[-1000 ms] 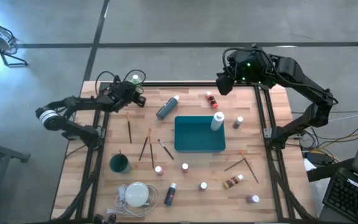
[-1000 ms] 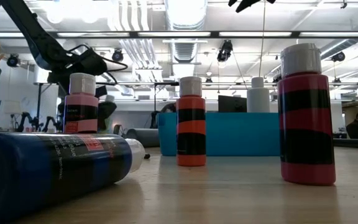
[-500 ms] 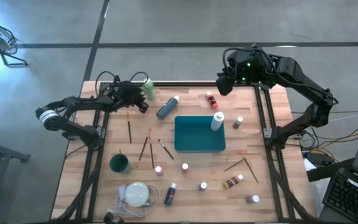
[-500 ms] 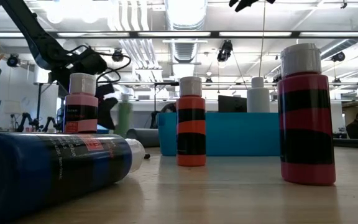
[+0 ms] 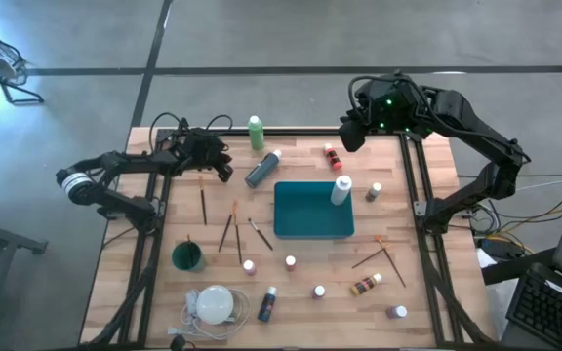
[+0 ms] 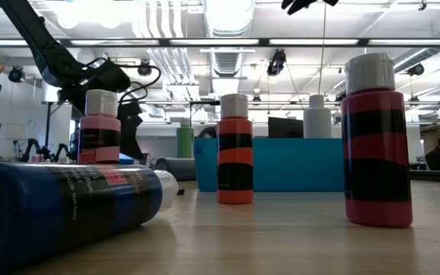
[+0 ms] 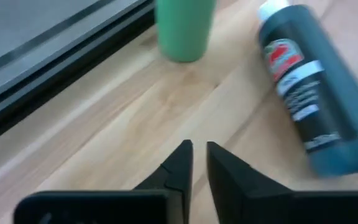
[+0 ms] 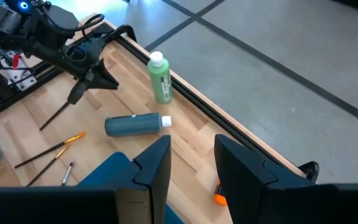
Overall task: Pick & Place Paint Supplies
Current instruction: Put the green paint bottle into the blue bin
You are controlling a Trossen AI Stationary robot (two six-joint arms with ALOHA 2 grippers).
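High view: the green paint bottle (image 5: 256,132) stands upright at the far edge of the wooden surface (image 5: 413,229), free of both arms. The left pincer (image 5: 224,168) hangs just beside it, near the lying grey-blue bottle (image 5: 262,168), and has nothing in it. The right pincer (image 5: 350,133) hovers above the far right corner, also empty. The teal tray (image 5: 312,210) sits mid-surface with a white bottle (image 5: 341,188) at its corner; brushes (image 5: 228,229) and small bottles lie scattered around it.

Low view: red-and-black bottles (image 6: 374,141) stand up close; no label text is readable.

Left wrist view: the left pincer's fingers (image 7: 182,163) are nearly together, gripping nothing; the green bottle and grey-blue bottle lie ahead. The latter's label shows a red mark, lettering unreadable.

Right wrist view: the right pincer's fingers (image 8: 159,163) stand partly apart and empty.

The bottles look light, rigid, smooth plastic, likely slippery; grip mid-body, below the cap. The brushes are thin and stiff; pinch mid-handle.
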